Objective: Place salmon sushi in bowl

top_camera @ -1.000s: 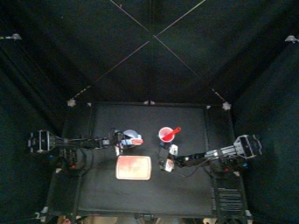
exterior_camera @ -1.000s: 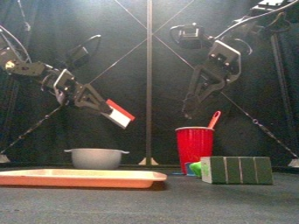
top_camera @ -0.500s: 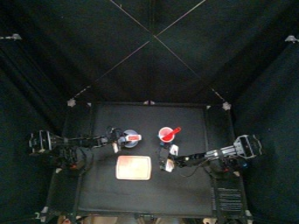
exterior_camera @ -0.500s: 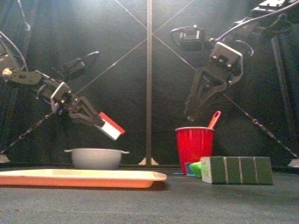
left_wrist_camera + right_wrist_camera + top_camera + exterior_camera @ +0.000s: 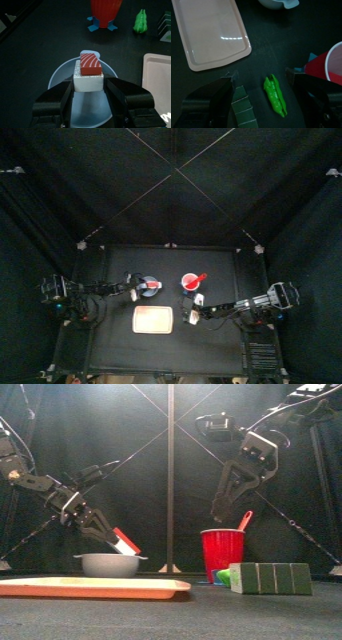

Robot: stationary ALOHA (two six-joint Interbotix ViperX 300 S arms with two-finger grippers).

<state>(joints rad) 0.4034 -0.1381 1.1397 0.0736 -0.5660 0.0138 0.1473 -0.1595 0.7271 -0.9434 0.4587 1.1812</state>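
**Sushi held over bowl, release pending**

Left gripper [image 5: 88, 92] pinches the sushi [image 5: 89, 70] between its jaws: orange-red top, white block beneath, gripped on the white sides. Wrist view puts it directly above the bowl [image 5: 63, 75], pale blue inside. Front view shows the same piece [image 5: 124, 542] tilted, just above the bowl's rim [image 5: 110, 564], apart from it, not yet inside.

Right gripper [image 5: 261, 82] hangs apart on the right, jaws spread, holding nothing. Below it lie a green pepper-like piece [image 5: 274, 97], green blocks [image 5: 243, 107], the tan board [image 5: 211, 32] and the edge of a red cup [image 5: 331, 62]. In the front view the cup [image 5: 223, 554] stands well right of the bowl, board [image 5: 94, 587] in front.

Risks, as I judge them:
- Piece sits tilted and toward the bowl's right side. Dropped from here it could strike the rim and tumble onto the table.
- Bowl is small and light-looking. A jaw knocking the rim on the way down could slide or tip it.
- Sushi looks like two layers. Uneven opening could let it cling to one jaw and swing out past the bowl.
- Lowering further before opening would cut the bounce.
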